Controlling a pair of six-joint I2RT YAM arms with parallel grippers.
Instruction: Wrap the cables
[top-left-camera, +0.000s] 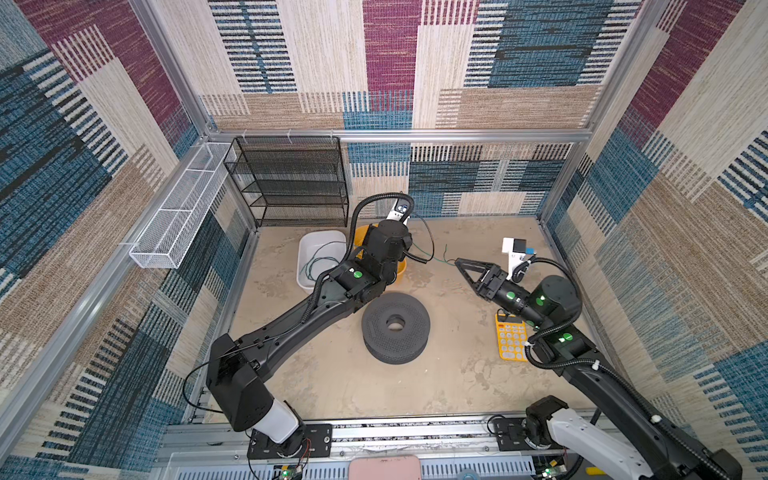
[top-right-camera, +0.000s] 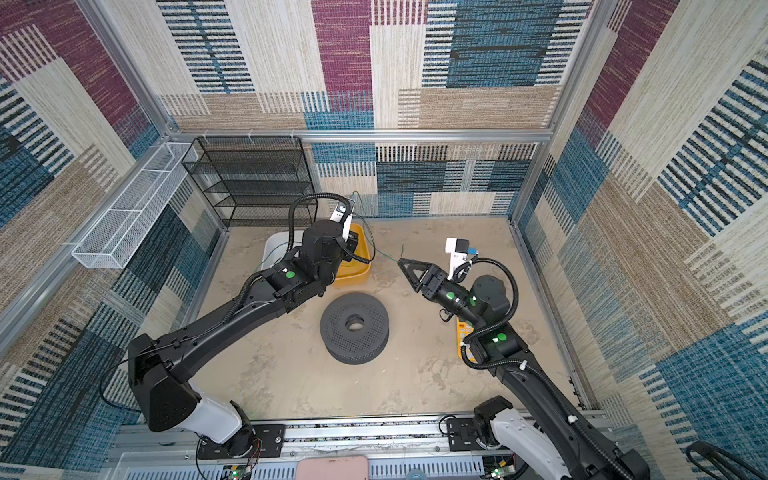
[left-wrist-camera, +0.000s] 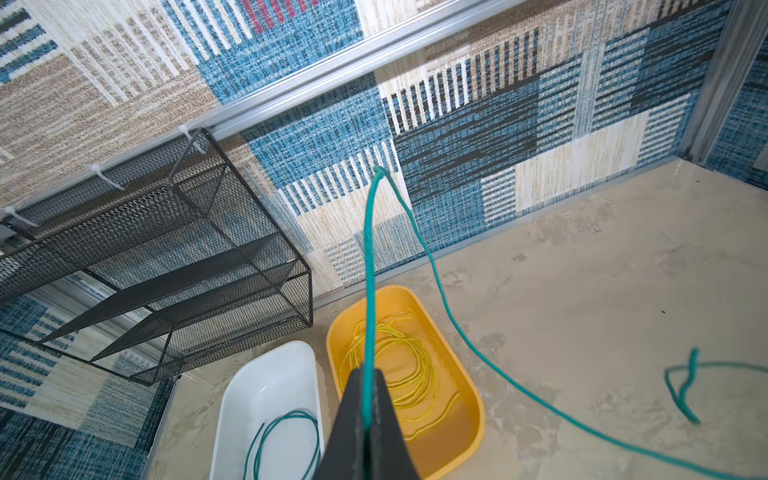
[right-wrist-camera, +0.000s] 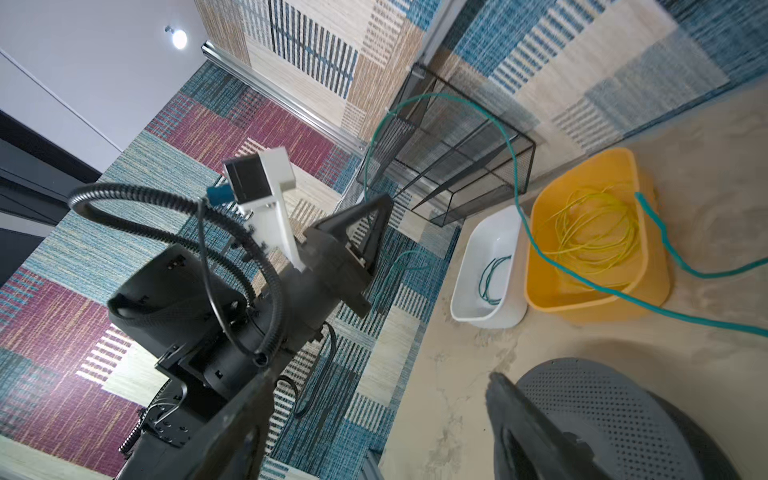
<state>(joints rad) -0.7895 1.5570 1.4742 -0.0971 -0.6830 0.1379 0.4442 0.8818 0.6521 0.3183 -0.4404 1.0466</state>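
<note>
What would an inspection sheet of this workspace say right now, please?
Surface: beige mottled table.
Job's things: teal cable rises from the left tool, then loops down and hangs above the table; yellow cable coiled in the yellow tub; third cable coiled in the white tub.
Clutter: grey perforated disc; yellow calculator.
Tools: left tool shut on the teal cable; right tool open, empty.
Cables: black ribbed robot hoses.
Surroundings: patterned walls; black mesh shelf; white wire basket on the wall.
</note>
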